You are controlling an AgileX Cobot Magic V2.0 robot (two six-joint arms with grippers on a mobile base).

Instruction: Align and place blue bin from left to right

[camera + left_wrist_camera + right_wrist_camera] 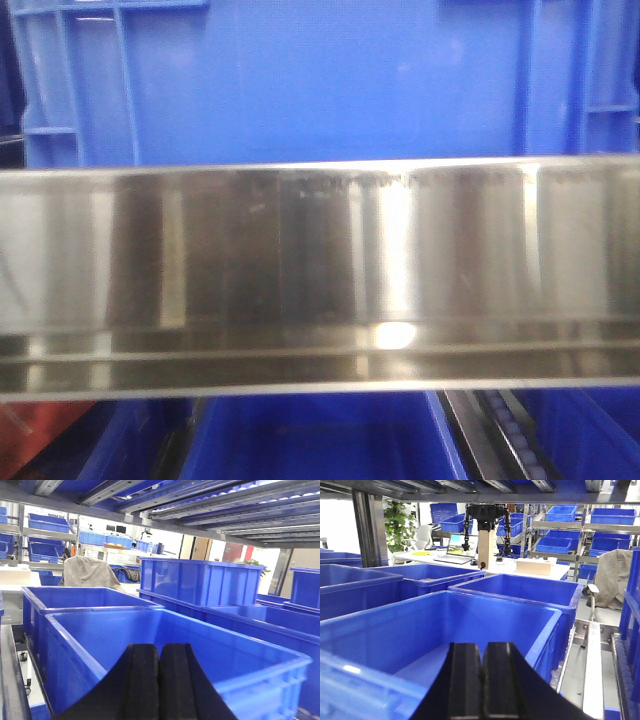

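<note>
Filling the bottom of my left wrist view, the left gripper (159,680) is showing its two black fingers pressed flat together, clenched on nothing. My right wrist view is giving me the same: the right gripper (481,682) is sitting with its jaws squeezed together and nothing between them.

I am seeing the blue bin (175,655) directly under and ahead of the left gripper, sitting on the rack level with its long axis running away from the camera and to the left, its near short wall facing me. It is looking bright medium blue, with smooth flat walls and a thick rim, and its inside is showing bare. A second open bin (75,602) is standing just behind it to the left, also with nothing visible inside. A taller stacked crate (200,585) is rising beyond them on the right.

From the right wrist I am looking into a row of open blue bins (440,630), all showing bare floors, beside a roller rail (592,670).

My front camera is being mostly blocked by a shiny metal shelf beam (320,280), with a ribbed blue wall (320,80) above it.
</note>
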